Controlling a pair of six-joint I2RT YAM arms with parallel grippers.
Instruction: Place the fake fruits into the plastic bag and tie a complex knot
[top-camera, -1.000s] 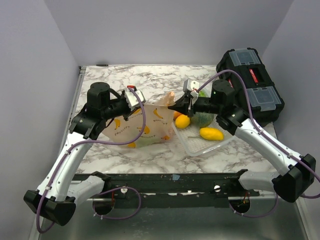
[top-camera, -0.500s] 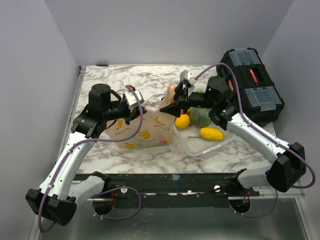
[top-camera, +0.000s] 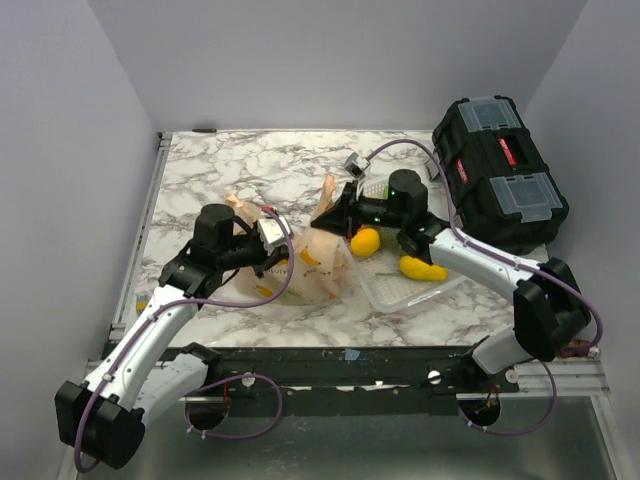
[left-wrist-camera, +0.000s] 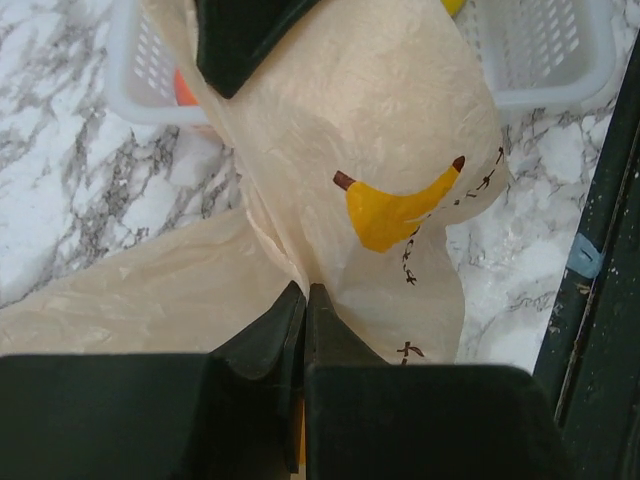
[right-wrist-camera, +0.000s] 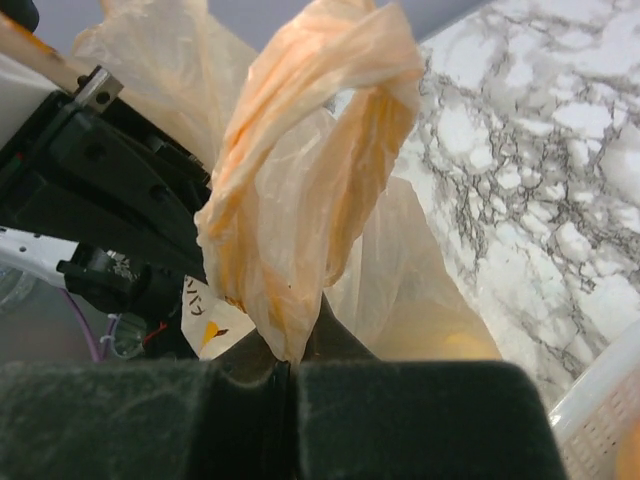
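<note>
The pale-orange plastic bag (top-camera: 312, 262) with banana prints lies on the marble table between the arms. My left gripper (top-camera: 276, 246) is shut on a fold of the plastic bag (left-wrist-camera: 400, 150) at its left side. My right gripper (top-camera: 336, 214) is shut on a handle strip (right-wrist-camera: 310, 170) and holds it up above the bag. A second handle strip (top-camera: 237, 203) sticks up beside the left arm. No knot is in view. Two yellow fruits (top-camera: 365, 241) (top-camera: 422, 268) lie in the white lattice basket (top-camera: 395, 290). A yellowish shape (right-wrist-camera: 450, 345) shows through the bag.
A black toolbox (top-camera: 500, 180) stands at the back right. The basket's rim (left-wrist-camera: 540, 70) lies just right of the bag, with an orange fruit (left-wrist-camera: 183, 88) behind its lattice. The table's dark front rail (top-camera: 340, 355) runs along the near edge.
My left gripper has moved nearer and right, my right gripper left toward it. The bag has been drawn in and bunched narrower between them, one handle raised.
</note>
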